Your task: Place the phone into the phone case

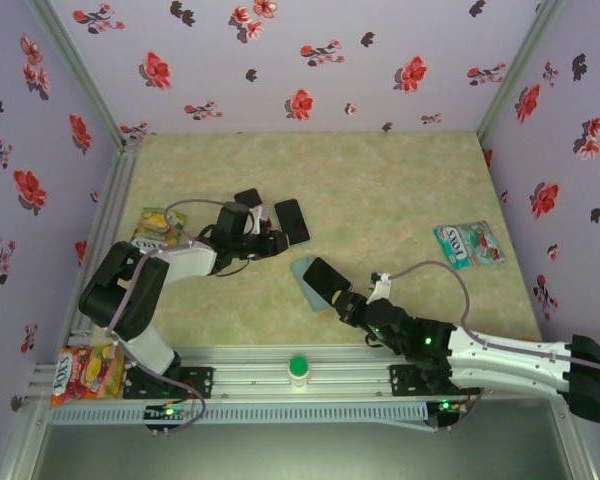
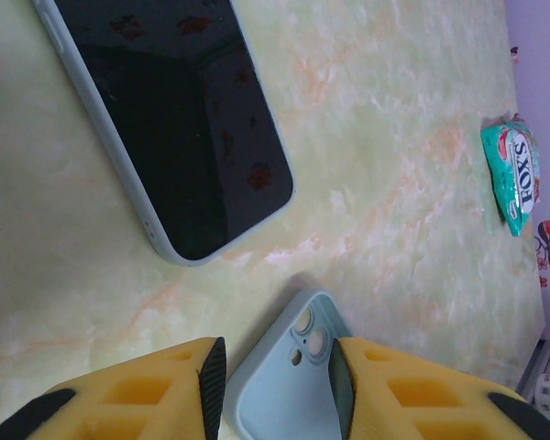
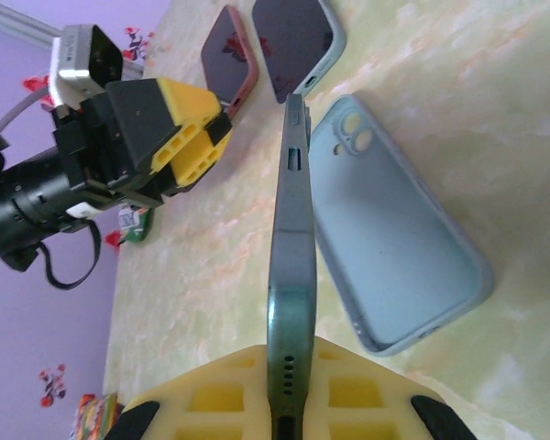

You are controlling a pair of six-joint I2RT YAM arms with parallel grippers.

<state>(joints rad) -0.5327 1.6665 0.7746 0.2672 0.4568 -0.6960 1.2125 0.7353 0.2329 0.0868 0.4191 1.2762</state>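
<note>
right fingers: closed on the bottom end of the phone, one pad on the screen face and one on the back.
phone pose: is held roughly flat but tilted and runs straight out from the right fingers, side buttons facing the wrist camera.
phone case: pale blue-green phone case lies flat on the table, open side up, camera cutout at the end far from the right fingers. It sits just beside the held phone, on its back-face side. Cannot tell if the phone touches the case rim.
left fingers: partly apart, gripping nothing. They hover off the table, and the case's camera end shows through the gap beyond their tips.
phone handling (judgement): rigid, dense slab with slick glass faces. The end pinch leaves a long overhang, so it could pivot or slip when pressed. A hold nearer the middle, or across the side rails, would be steadier. The glass wants gentle contact.
case handling (judgement): light, bendy rim, likely to slide on the table when pushed. It probably needs the left fingers to pin the camera end or a long wall.
other items: pale-cased phone ahead of the left fingers; pink-cased phone beside it; Fox's candy packet well off to the side.
</note>
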